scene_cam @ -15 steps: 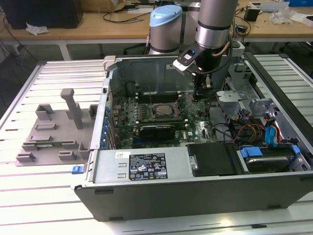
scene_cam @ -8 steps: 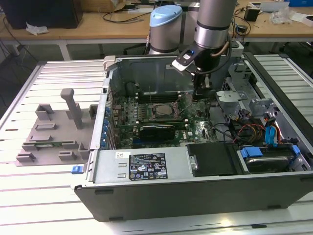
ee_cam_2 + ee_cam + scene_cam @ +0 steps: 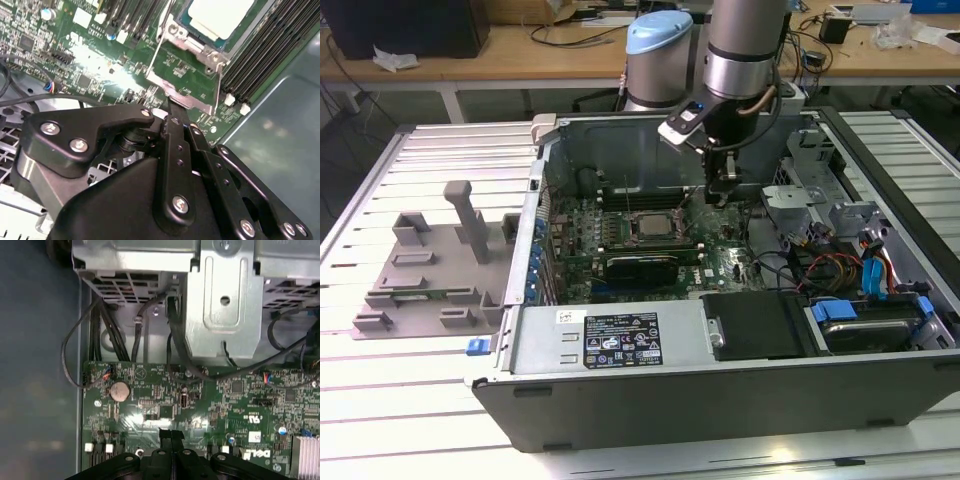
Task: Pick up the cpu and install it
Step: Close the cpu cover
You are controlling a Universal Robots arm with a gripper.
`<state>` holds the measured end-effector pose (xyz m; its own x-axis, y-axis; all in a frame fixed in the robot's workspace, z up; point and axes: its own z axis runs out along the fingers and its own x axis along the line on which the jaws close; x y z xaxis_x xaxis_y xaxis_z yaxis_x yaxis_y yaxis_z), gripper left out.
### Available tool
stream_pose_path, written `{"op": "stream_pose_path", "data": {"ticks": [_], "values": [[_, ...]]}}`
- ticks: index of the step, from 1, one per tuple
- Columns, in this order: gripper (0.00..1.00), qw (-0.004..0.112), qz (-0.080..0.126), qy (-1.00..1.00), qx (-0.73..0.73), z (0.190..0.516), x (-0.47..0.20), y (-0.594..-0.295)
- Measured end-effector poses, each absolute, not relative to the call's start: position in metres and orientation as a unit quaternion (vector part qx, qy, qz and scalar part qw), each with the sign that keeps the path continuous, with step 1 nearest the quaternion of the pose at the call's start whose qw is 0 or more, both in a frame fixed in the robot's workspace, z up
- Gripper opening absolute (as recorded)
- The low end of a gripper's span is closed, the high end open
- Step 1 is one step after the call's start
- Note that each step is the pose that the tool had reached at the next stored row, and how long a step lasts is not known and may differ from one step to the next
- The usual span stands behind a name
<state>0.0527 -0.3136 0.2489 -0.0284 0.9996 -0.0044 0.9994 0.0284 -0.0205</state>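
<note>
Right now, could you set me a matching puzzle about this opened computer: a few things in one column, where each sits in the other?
Things
1. small square silver-topped cpu
2. grey plastic tray with upright posts
3. black robot gripper
4. round silver coin battery

Places
A. on the slatted metal table, at the exterior view's left of the computer case
B. lying in the metal-rimmed socket
C. fingers shut, over the green circuit board
D. flat on that board, near black cables

Pairs: 1-B, 2-A, 3-C, 4-D
</note>
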Motion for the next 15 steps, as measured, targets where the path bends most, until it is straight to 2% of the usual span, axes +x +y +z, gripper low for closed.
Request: {"op": "stream_pose_path", "data": {"ticks": [15], "values": [[0.11, 0.002, 0.006, -0.717, -0.697, 0.249, 0.02, -0.312]]}}
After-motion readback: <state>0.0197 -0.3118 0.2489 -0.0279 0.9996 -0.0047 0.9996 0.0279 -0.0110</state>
